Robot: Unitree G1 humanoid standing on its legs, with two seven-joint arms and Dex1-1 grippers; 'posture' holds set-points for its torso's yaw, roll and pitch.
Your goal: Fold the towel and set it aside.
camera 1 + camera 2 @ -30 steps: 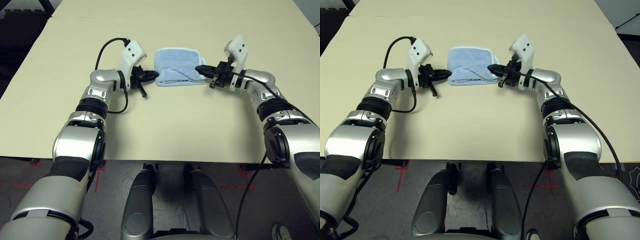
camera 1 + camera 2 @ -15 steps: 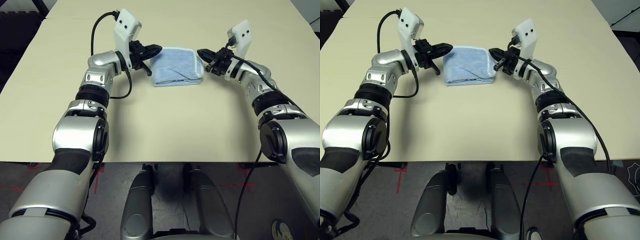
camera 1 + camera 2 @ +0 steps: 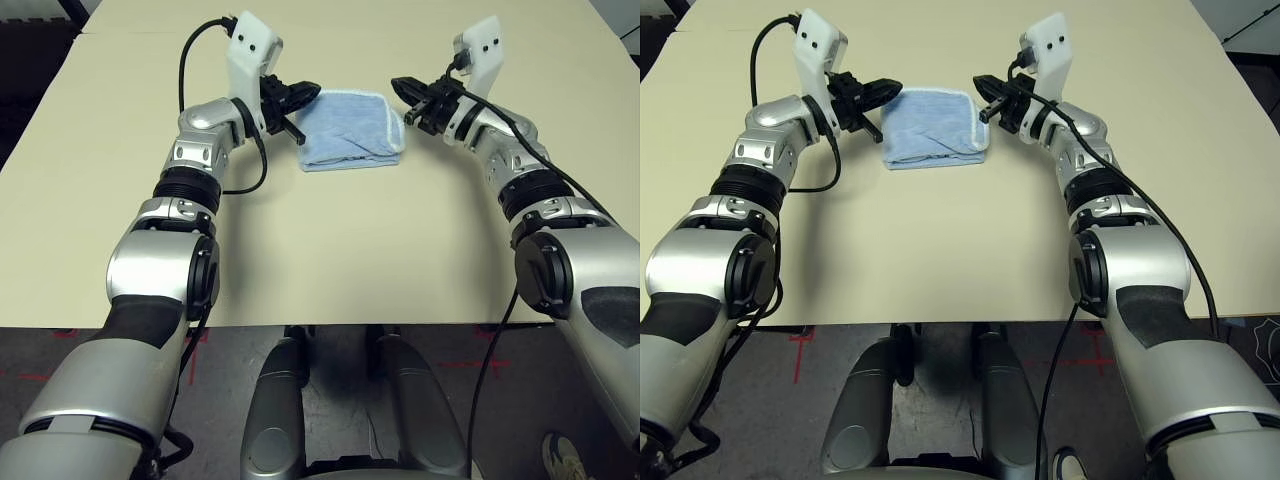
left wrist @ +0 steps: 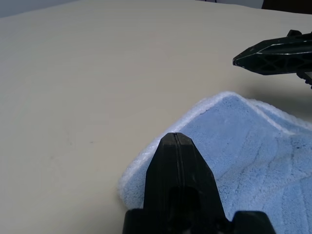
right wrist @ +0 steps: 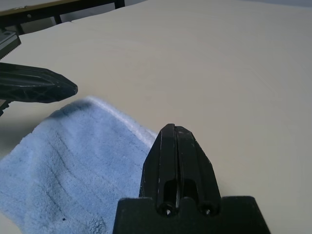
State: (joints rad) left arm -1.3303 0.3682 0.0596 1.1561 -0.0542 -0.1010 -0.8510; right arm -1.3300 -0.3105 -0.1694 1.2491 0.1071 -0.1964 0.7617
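Note:
The light-blue towel [image 3: 348,131] lies folded into a small rectangle on the table, its white edging along the far and right sides. My left gripper [image 3: 306,93] hovers shut at the towel's far left corner, lifted off the table, with nothing in it. My right gripper [image 3: 402,88] is also shut and empty, raised just off the towel's far right corner. In the left wrist view the shut fingers [image 4: 177,161] point over the towel [image 4: 253,156], with the right gripper's tip [image 4: 265,51] opposite. From the right wrist, the towel [image 5: 68,156] lies to the left of the shut fingers [image 5: 173,156].
The beige table [image 3: 330,240] stretches wide on all sides of the towel. A seam in the tabletop runs along the far left [image 3: 130,32]. Dark floor lies beyond the left edge.
Both grippers have risen and moved away from me, from the towel's near side corners to its far corners. The head camera has barely moved. The towel has kept its folded shape.

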